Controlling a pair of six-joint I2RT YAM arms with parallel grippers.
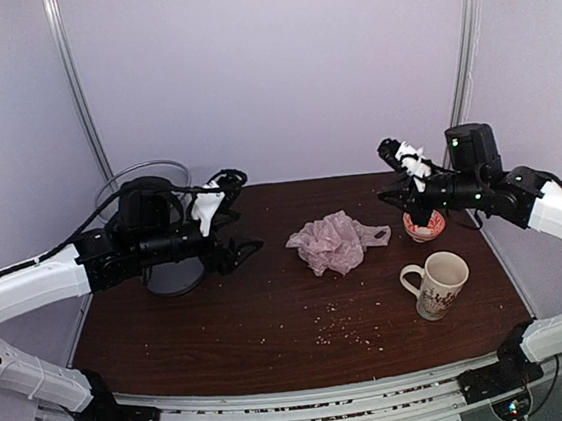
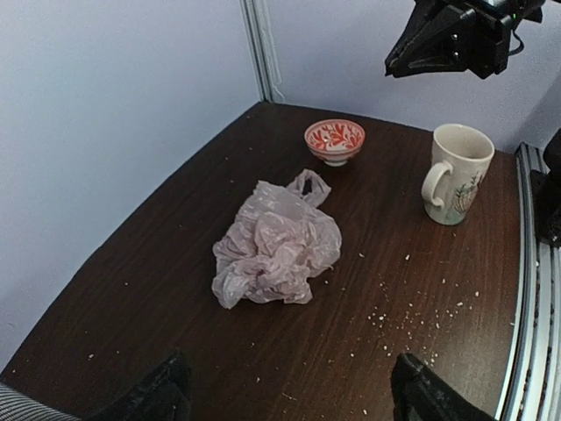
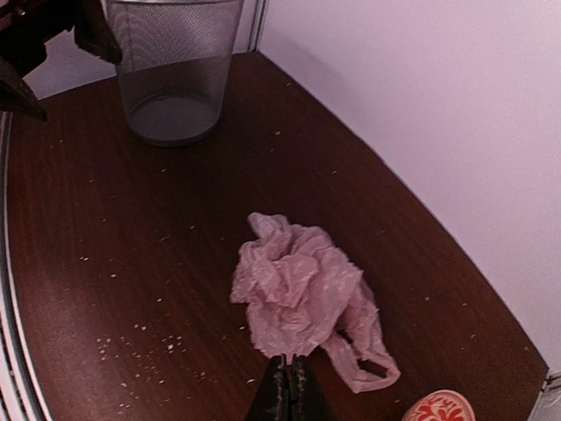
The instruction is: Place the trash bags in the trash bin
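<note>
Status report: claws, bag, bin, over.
Left claw open, empty. Right claw shut, empty. Bag crumpled on table, outside bin. Only crumbs between them.

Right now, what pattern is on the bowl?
The bowl has red-and-white swirls inside; clearest in the left wrist view.

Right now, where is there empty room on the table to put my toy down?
The biggest bare patch of table is at the front left, in front of the trash bin and left of the trash bag. The front middle is free too, apart from crumbs. The right side is crowded: the red bowl and mug sit close together.
</note>
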